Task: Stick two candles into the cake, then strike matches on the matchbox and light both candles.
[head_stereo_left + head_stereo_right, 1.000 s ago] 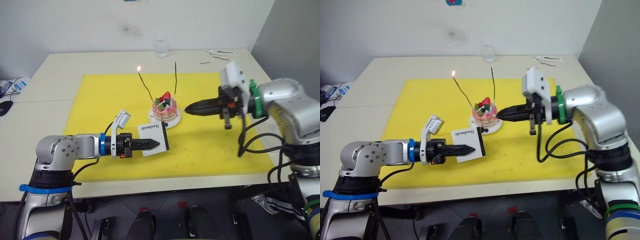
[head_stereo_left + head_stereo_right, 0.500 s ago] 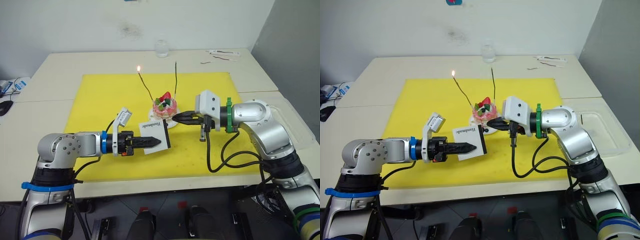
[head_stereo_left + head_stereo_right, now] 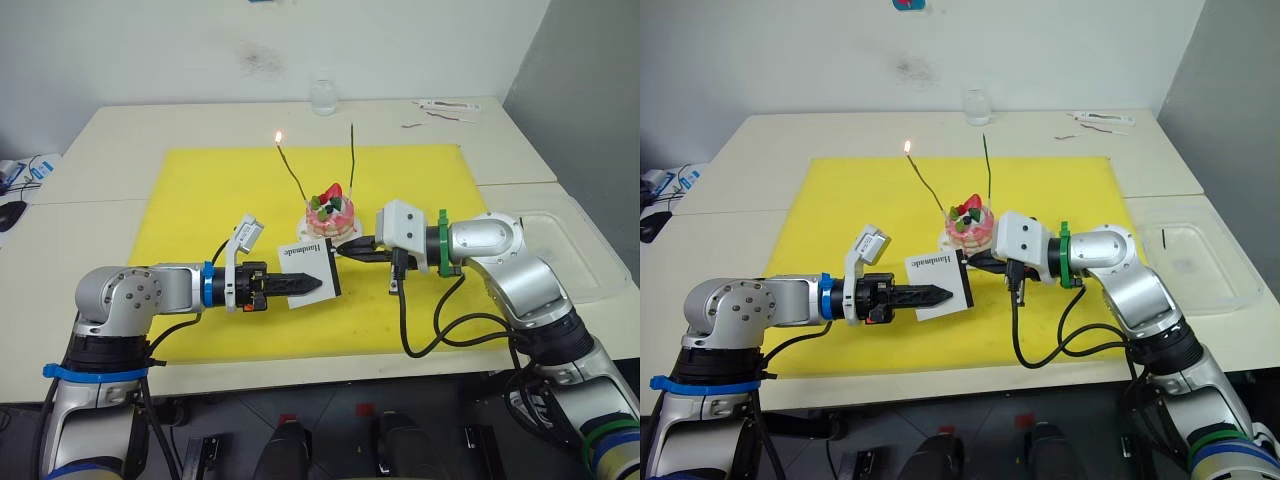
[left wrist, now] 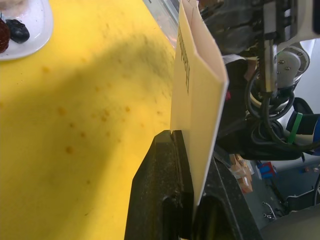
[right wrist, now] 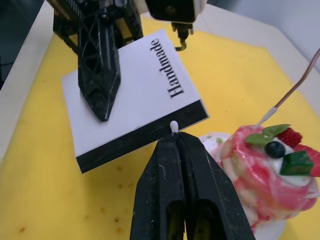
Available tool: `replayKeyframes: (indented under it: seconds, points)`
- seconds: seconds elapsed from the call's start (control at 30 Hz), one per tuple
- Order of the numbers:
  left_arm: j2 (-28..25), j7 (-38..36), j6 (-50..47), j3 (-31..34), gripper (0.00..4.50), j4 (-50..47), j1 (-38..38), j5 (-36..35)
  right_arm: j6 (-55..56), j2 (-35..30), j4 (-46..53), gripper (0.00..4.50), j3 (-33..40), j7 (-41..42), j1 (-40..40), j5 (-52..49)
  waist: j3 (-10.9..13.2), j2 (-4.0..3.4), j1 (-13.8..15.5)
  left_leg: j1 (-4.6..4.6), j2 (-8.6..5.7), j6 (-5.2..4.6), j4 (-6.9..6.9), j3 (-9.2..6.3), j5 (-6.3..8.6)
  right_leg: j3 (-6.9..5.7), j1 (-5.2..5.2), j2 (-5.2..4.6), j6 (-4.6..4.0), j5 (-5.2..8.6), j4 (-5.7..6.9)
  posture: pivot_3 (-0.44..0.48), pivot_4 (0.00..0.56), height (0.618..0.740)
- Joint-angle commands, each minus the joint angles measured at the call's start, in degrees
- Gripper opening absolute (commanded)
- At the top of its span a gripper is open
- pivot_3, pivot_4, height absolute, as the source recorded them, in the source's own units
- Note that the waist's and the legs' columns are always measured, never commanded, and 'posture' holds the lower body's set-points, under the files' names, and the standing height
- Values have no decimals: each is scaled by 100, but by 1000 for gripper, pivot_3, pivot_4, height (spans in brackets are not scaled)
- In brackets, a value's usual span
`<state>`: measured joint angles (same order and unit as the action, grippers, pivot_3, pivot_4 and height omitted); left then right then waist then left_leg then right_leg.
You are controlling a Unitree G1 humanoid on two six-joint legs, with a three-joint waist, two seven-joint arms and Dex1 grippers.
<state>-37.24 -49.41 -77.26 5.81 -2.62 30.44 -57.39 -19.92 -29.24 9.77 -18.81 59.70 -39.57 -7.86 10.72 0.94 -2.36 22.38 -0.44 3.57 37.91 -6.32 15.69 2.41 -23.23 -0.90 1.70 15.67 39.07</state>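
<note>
Left claw (image 3: pixel 308 284) clamped on flat white "Handmade" matchbox (image 3: pixel 309 269), held label up above yellow mat (image 3: pixel 200 200) on the beige counter (image 3: pixel 100 140), just beside the cake. Right claw (image 5: pixel 174 137) closed on a short match (image 5: pixel 173 126); its pale head touches the box's dark striking side. Small pink round cake (image 3: pixel 331 213) on white plate (image 3: pixel 988 259), mid-mat. Two thin long candles stand in it: one lit (image 3: pixel 291 170), one unlit (image 3: pixel 352 156).
</note>
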Motion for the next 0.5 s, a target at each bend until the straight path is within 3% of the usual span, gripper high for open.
replayKeyframes:
  seconds: [0.03,0.27,0.33,0.4,0.47,0.5]
  points:
    - [-26,-32,37,97,0,-149,42,-61,130,50,75,27,-52,41,-45,14,0,0,0,0,0,0,0,-1,0,0,0,0,0,0,0,0,150,740]
    - [-38,-30,41,110,0,-162,31,-67,178,55,46,27,-140,131,-43,45,0,0,1,0,0,0,0,0,0,0,0,0,0,0,0,0,150,740]
    - [-29,-24,49,107,0,-166,27,-63,32,-534,399,27,-434,965,84,-58,0,-1,3,0,0,0,0,0,0,-1,0,0,0,0,0,0,150,740]
    - [-25,-23,57,106,0,-168,29,-59,-240,-1753,929,27,-609,2469,189,-448,1,-1,51,0,-3,-1,-2,-1,1,-1,1,0,0,0,-4,0,150,740]
    - [-28,-25,60,116,0,-151,40,-60,-706,-2288,1056,27,-395,2986,-8,-904,9,-8,93,13,-18,-19,2,-13,11,-12,2,-1,3,1,-13,0,150,740]
    - [-34,-31,68,118,0,-154,27,-58,-1079,-2231,966,27,-142,2849,-255,-1213,8,-6,76,14,-25,-23,3,-12,13,-8,2,-7,6,3,-12,0,150,740]
